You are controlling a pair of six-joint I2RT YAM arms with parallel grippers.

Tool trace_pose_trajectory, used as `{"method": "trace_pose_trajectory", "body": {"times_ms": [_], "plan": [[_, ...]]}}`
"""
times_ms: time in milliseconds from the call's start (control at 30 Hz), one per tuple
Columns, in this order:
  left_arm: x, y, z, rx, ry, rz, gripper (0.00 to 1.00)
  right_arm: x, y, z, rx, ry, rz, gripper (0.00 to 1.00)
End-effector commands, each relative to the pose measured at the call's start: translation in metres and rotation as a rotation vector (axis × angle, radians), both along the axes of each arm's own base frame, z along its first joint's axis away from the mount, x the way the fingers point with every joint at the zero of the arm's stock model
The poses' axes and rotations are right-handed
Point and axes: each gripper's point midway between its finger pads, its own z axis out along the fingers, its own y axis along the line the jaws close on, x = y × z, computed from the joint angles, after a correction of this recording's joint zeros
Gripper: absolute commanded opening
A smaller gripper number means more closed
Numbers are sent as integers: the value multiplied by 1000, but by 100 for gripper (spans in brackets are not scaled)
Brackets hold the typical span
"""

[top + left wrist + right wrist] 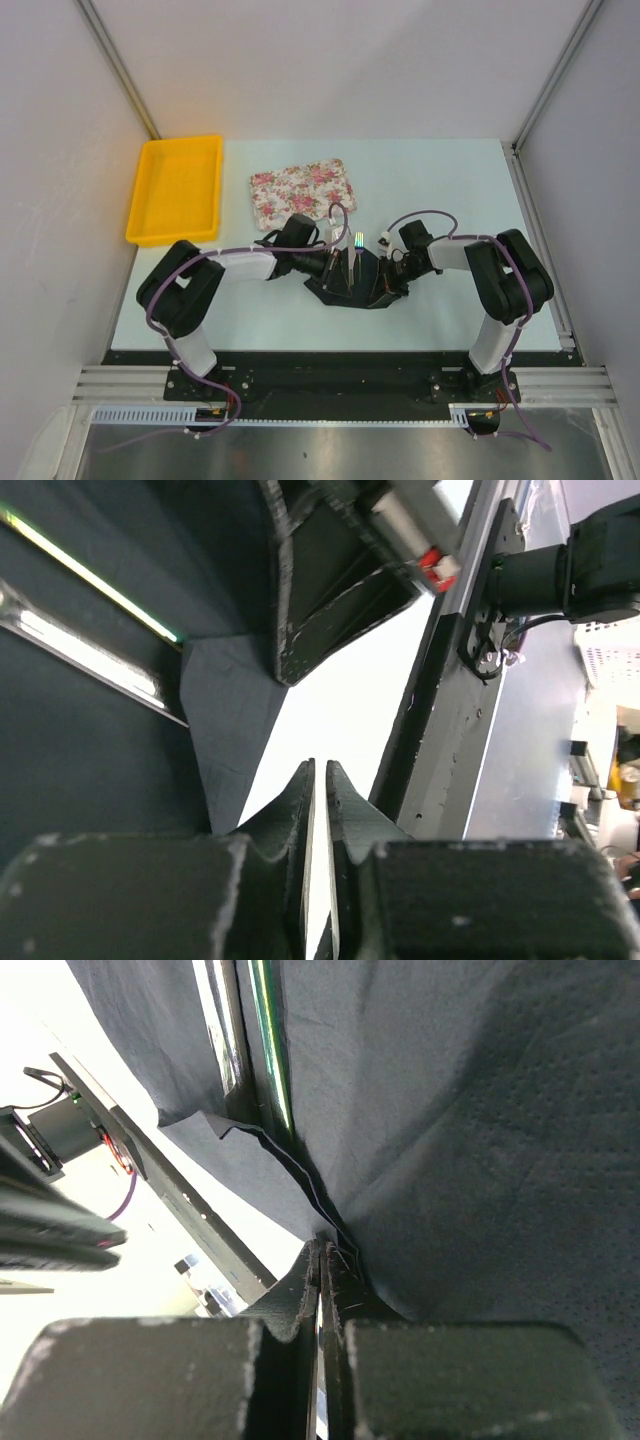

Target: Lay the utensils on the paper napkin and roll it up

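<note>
The paper napkin lay crumpled on the table between the two arms, in front of the floral tray, and a yellow bin sat to the left of that tray. The utensils rested side by side on the black sheet, and their far ends stuck out past its back edge. The left tool sat at the napkin's left side. In the left wrist view its fingers stood almost together, parted only by a narrow slit that showed the white table through it, with nothing visibly gripped. A grey flap of the sheet lay just beside them. The right tool was at the napkin's right edge. In the right wrist view its fingers were pressed together where a raised fold of the napkin ran down to their tips, pinching the paper. The shiny handles lay in the crease above.
</note>
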Motion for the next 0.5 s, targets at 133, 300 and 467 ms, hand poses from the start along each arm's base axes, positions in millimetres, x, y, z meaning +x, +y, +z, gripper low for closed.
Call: {"method": "trace_pose_trajectory", "body": {"times_ms": [133,300,467], "plan": [[-3,0,-25,52,92,1,7,9,-8,-10,-64,-23,-19,0],[2,5,-42,118,98,23,5,9,-10,-10,-66,-26,-18,0],[1,11,-63,175,150,44,3,9,-12,-12,-75,-31,-16,0]]}}
